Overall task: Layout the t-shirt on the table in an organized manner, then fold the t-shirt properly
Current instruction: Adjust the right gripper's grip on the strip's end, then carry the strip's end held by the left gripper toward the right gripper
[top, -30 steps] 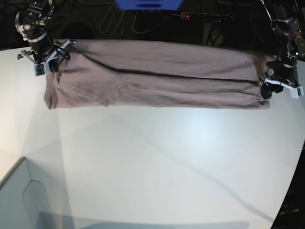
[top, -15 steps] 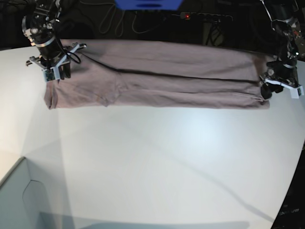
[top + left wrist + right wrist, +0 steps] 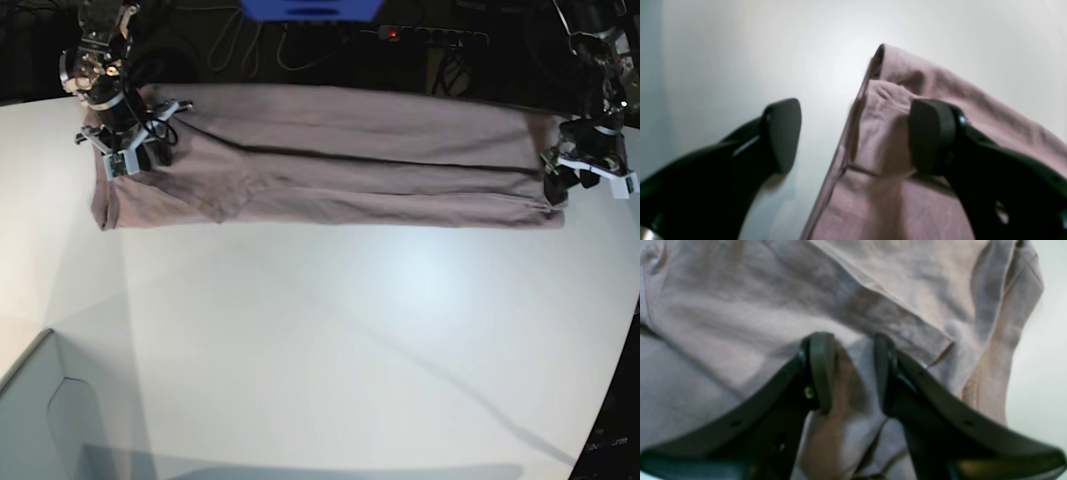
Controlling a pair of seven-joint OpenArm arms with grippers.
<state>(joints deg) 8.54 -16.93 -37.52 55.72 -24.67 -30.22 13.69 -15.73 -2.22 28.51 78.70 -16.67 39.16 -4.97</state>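
The t-shirt [image 3: 330, 160] lies folded lengthwise into a long band along the far edge of the table [image 3: 350, 340], with a dark fold line running along its length. Everything else I place against that band.

At the end that shows on the left of the base view, my right gripper [image 3: 135, 155] stands over the cloth. In my right wrist view its jaws are parted a little, and a soft ridge of the shirt [image 3: 853, 306] rises into the gap between my fingers [image 3: 818, 370]. I cannot tell whether they are pinching that ridge or only straddling it. Beside them a folded hem edge runs slantwise, and past the shirt's rim a strip of white tabletop [image 3: 1047, 356] shows.

At the other end of the band, my left gripper [image 3: 575, 175] sits at the shirt's corner. In my left wrist view its jaws stand wide apart and hold nothing: one finger [image 3: 783, 133] is over bare table [image 3: 740, 50], clear of the cloth, and the other is over the shirt [image 3: 873, 140], just inside its folded edge.

Nearer than the band, the tabletop runs white to its curved rim, and a pale grey box corner [image 3: 40, 420] sits well apart from the shirt.
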